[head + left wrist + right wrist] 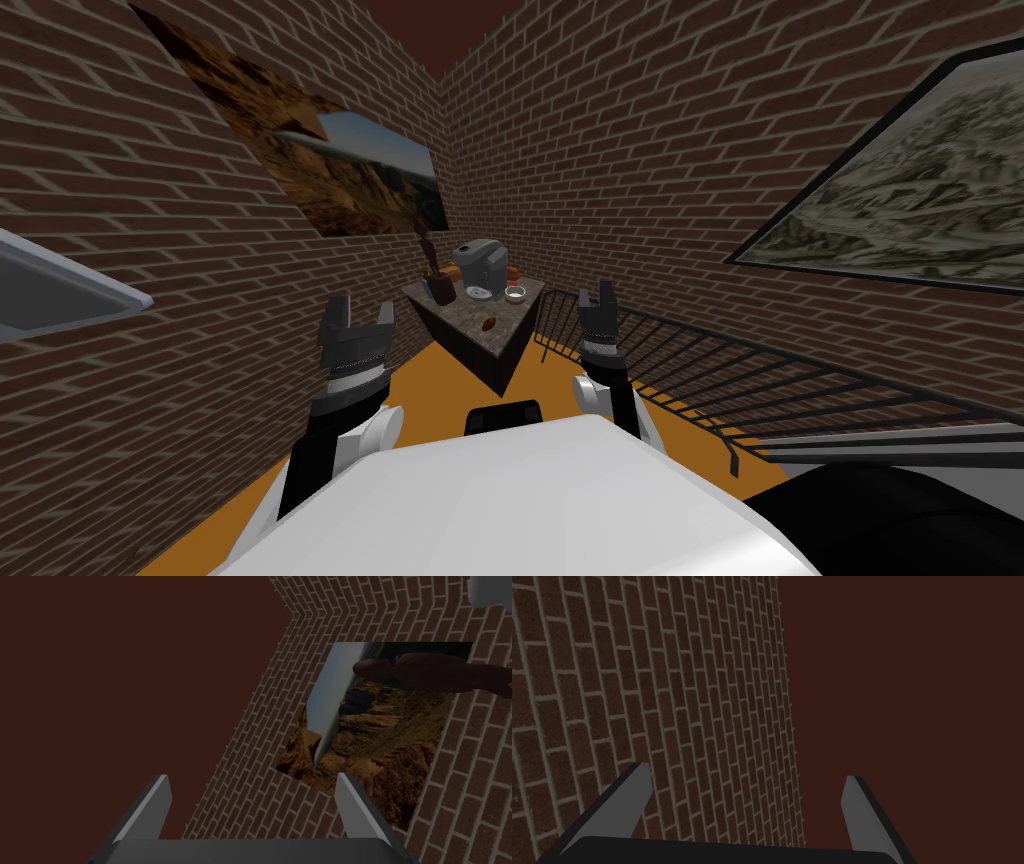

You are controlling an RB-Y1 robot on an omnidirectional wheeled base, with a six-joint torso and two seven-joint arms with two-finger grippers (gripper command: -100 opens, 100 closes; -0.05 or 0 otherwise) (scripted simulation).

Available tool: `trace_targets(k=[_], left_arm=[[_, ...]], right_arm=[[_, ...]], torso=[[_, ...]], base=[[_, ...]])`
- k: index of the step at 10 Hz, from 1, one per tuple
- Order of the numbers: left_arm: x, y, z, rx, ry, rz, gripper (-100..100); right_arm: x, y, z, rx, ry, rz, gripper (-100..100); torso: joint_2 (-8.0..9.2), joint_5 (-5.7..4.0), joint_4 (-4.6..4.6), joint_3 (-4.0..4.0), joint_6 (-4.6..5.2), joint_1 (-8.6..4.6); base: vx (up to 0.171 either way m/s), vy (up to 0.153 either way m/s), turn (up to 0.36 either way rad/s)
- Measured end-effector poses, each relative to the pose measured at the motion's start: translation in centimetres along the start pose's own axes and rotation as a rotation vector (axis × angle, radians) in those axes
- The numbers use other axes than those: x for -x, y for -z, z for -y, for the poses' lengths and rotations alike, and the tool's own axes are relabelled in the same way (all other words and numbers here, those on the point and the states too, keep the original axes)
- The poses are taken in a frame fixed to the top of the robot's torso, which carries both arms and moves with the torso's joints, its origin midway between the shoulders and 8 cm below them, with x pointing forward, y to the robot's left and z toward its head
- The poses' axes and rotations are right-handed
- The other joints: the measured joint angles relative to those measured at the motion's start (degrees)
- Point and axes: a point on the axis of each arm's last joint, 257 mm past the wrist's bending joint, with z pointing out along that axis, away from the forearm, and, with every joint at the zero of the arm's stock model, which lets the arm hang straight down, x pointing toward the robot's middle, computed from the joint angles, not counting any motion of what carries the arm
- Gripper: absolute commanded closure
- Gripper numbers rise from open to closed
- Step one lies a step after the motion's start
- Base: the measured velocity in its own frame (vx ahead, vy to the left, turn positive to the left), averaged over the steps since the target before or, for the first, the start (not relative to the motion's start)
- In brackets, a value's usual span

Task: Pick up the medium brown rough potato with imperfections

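Early going here: nothing has been picked up yet. The potato (489,323), a small brown lump, lies on the surface (525,312) near its front edge, close to the corner that points my way, with bare top around it. Toward the back edge stand a coffee machine (480,265) and a small bowl (515,294) (neither touches the potato). The surface sits in the corner of the brick room, well ahead of me across the orange floor (425,378).

The left hand (358,318) is raised in front of the chest, fingers apart, holding nothing. The right hand (596,300) is raised likewise, fingers apart, nothing between them. Both are well short of the surface and well apart from the potato.

By my reading the whole job is left: close the gap to the surface, bring one hand down over the potato by that front edge, close on it, lift. Either hand looks able to take it. A dark railing (700,360) runs along my right, something to keep off on the way in.
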Motion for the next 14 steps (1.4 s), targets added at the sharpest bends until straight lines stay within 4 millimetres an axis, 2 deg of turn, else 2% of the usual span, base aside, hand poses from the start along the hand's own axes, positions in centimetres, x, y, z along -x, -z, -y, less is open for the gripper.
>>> trace_targets(k=[4,14], left_arm=[[-1.0,-0.6,-3.0,0.083,-0.016,-0.068,-100],[-1.3,-0.9,-10.5,0.308,-0.023,-0.101,-100]], right_arm=[[0.0,0.0,0.0,0.000,0.000,0.000,0],[0.0,0.0,0.0,0.000,0.000,0.000,0]], torso=[[0.29,0.01,0.06,0.16,0.00,0.05],[0.28,0.00,0.07,0.17,0.00,0.01]], base=[[-0.071,0.009,0.026],[-0.074,0.001,0.027]])
